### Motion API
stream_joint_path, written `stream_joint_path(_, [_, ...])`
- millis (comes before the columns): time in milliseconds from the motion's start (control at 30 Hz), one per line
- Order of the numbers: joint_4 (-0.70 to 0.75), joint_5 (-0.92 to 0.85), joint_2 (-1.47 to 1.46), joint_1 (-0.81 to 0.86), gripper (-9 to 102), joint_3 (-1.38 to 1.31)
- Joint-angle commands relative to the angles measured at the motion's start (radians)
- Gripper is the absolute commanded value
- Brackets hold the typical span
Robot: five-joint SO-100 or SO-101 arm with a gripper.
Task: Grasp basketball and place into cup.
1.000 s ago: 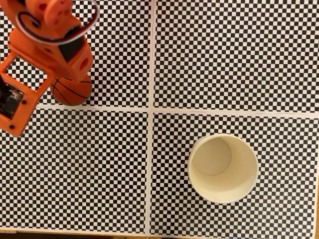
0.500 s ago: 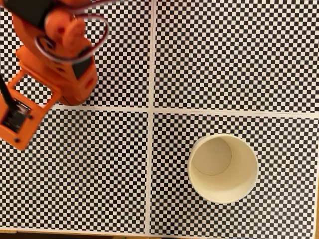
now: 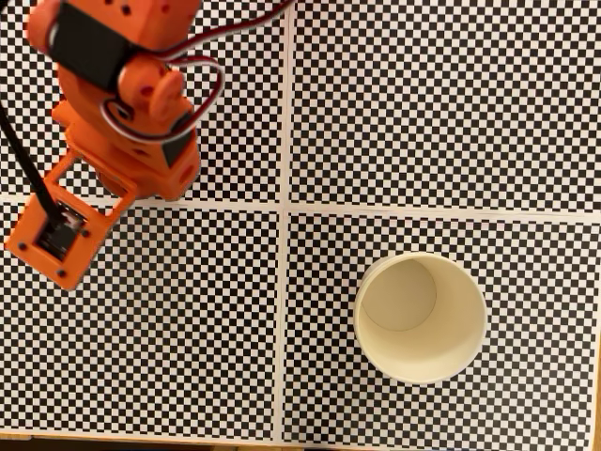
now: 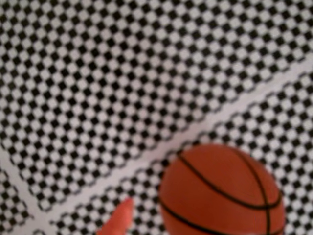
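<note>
One fingertip [image 4: 119,219] of my tool shows just left of the basketball [image 4: 222,193] in the wrist view; jaw spread can't be told. Cup [image 3: 420,318] sits well apart, lower right in fixed view.

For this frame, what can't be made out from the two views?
- Basketball: in the fixed view the arm covers it; in the wrist view the bottom edge cuts it off.
- Gripper: the wrist view shows one orange fingertip at the bottom edge, blurred; open or shut cannot be told.
- Contact between fingertip and ball: a gap shows, but blur leaves it unsure.
- Cup: its outer wall is hidden from above.
</note>
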Motion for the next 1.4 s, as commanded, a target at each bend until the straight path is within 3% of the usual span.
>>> stream_joint_path(0, [-0.028,0.008,-0.003,0.0,59,-0.002])
stream_joint_path(500, [-0.086,0.0,-0.078,0.021,57,-0.006])
stream_joint_path(700, [-0.1,-0.02,-0.112,0.04,50,-0.012])
stream_joint_path(800, [-0.101,-0.017,-0.126,0.051,43,-0.012])
stream_joint_path(1033, [-0.101,-0.012,-0.129,0.066,14,-0.011])
stream_joint_path(1367, [-0.103,-0.006,-0.098,0.052,1,-0.015])
